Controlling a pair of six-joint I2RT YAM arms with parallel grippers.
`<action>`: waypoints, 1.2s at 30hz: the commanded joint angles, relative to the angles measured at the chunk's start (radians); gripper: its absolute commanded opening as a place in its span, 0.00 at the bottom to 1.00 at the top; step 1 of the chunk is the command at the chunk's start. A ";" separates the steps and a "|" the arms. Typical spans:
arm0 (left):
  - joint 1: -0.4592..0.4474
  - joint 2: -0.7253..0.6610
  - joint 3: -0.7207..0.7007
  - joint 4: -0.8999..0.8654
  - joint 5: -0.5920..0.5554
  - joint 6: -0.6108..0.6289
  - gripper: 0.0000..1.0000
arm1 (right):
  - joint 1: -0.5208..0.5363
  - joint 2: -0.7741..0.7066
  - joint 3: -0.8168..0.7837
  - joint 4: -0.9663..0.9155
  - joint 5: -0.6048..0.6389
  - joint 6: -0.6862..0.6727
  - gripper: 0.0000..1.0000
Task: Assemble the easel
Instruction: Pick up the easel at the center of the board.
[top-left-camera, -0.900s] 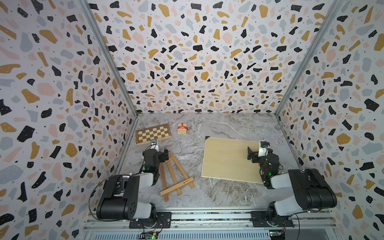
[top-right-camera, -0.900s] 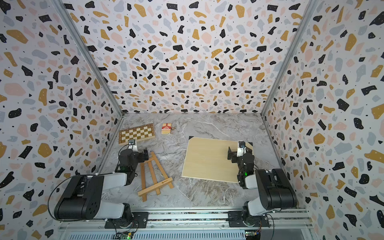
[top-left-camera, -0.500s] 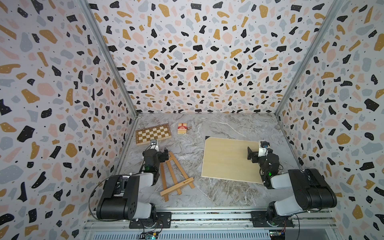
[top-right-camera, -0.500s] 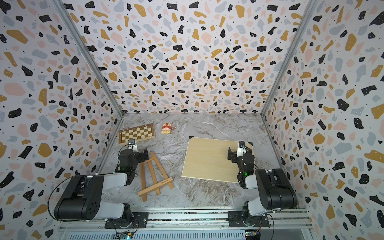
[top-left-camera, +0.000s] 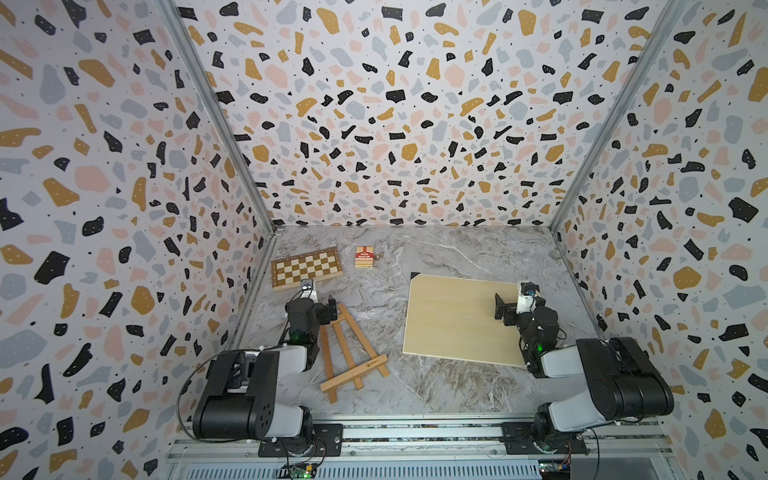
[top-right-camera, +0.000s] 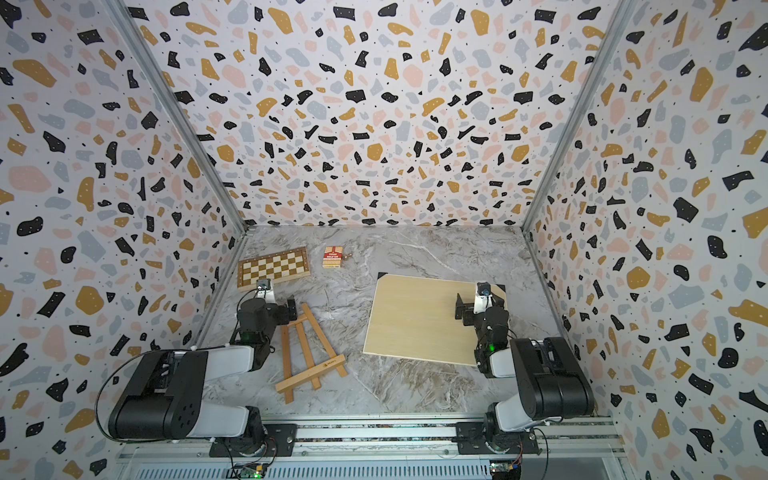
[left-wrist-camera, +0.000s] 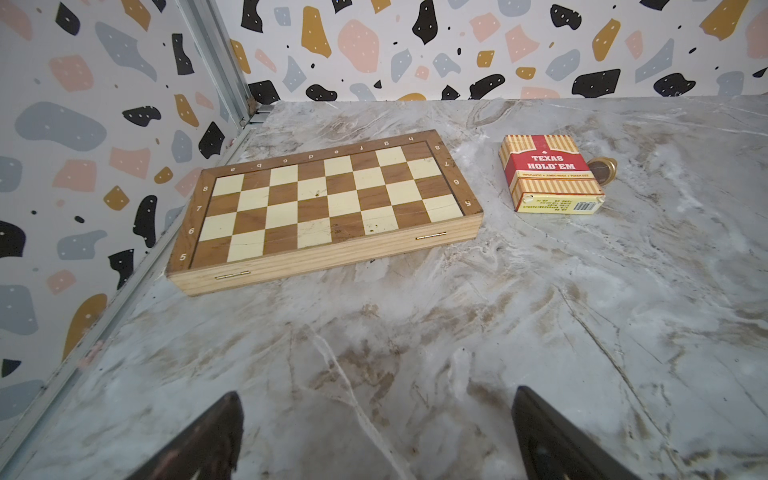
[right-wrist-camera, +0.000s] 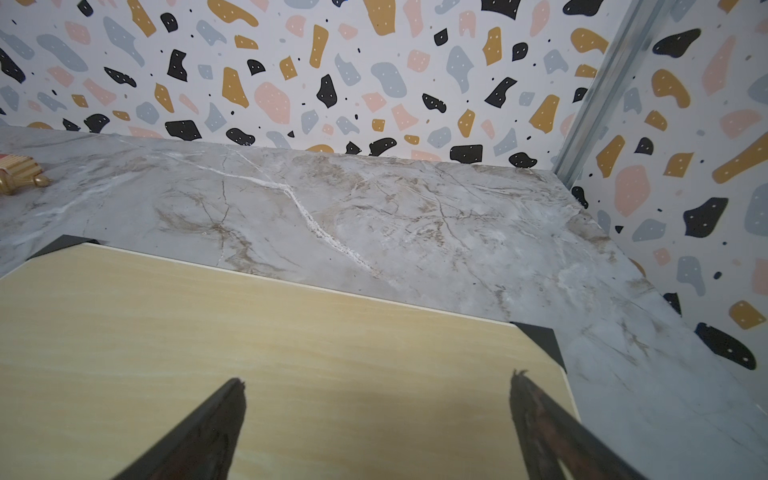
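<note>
Closed chessboard flat; card box near it, gold trinket just beside; pale board well apart.

The card box, seen close in the left wrist view, bears "TEXAS HOLD'EM" in white on a red band, with a small spade sign above the words. A finer line beneath reads in part "JUMBO INDEX" and "POKER SIZE". Its yellow end face carries a barcode and print too small to read. The chessboard has the letters a to h along its far border, upside down, and 8, 7, 6, 5 along each short border. In both top views, left of centre, the dark mark on the easel is too small to read.
</note>
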 joint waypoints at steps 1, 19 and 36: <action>0.003 0.000 0.006 0.028 -0.013 -0.008 0.99 | 0.000 -0.011 0.013 0.009 -0.001 -0.008 1.00; 0.003 -0.373 0.066 -0.323 0.012 -0.018 0.99 | 0.020 -0.184 0.088 -0.249 0.008 -0.020 1.00; 0.005 -0.678 0.335 -1.100 0.032 -0.550 0.99 | 0.094 -0.422 0.372 -1.057 0.034 0.570 1.00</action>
